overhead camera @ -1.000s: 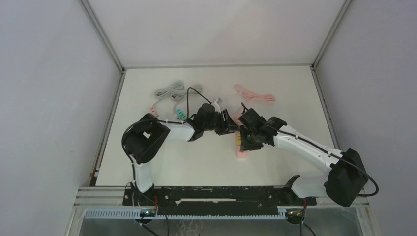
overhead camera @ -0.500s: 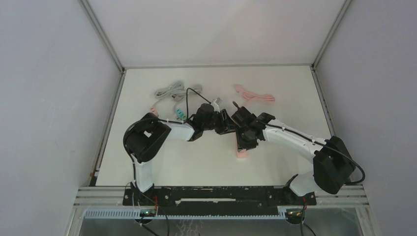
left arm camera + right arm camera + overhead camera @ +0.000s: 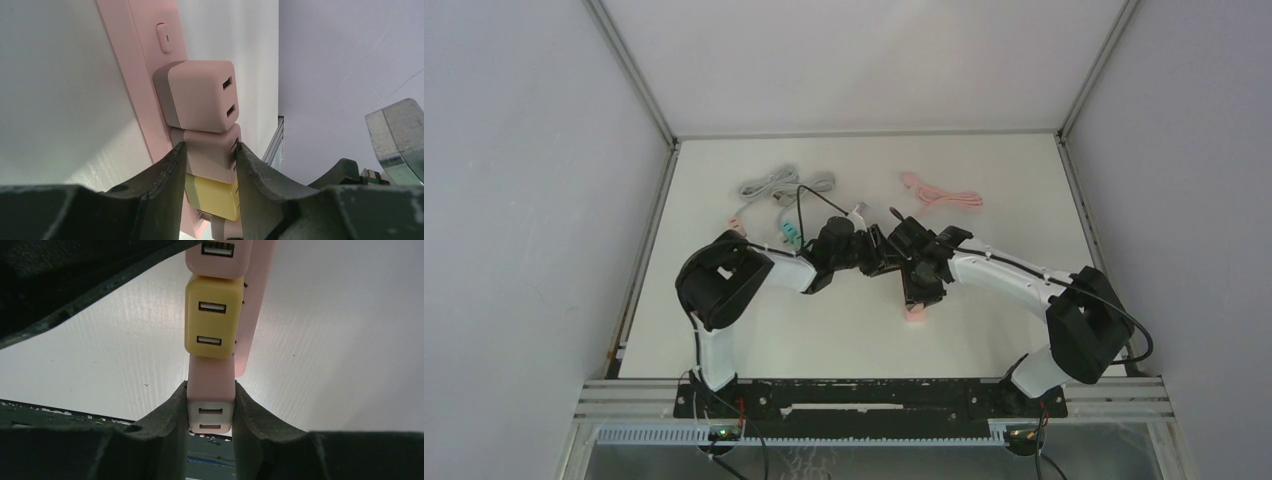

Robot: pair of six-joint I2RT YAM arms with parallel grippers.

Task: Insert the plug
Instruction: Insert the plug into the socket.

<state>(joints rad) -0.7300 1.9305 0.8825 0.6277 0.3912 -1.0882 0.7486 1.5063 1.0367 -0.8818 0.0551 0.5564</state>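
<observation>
– Four plug cubes stand in a row on the pink power strip (image 3: 142, 75) in the left wrist view. Where is the left gripper (image 3: 208, 150)?
– On the second pink plug (image 3: 210, 165). Its fingers (image 3: 167, 185) press that cube from both sides in a narrow hold. The first pink plug (image 3: 200, 97) sits just above it, toward the switch (image 3: 165, 37). The yellow plug (image 3: 215, 197) touches it below.
– And the right wrist view?
– The right gripper (image 3: 210, 392) is clamped on the end pink plug (image 3: 210, 380), one finger on each side. The yellow plug lies just beyond, touching it. The end pink plug is at the strip's end; whether it is fully seated cannot be told.
– What does the top view show?
– Both grippers sit nearly touching over the strip at mid-table, and only the strip's near end shows beneath them. Their jaws are hidden from there. A grey cable (image 3: 774, 185) and a pink cable (image 3: 944, 196) lie well apart, toward the far edge.
</observation>
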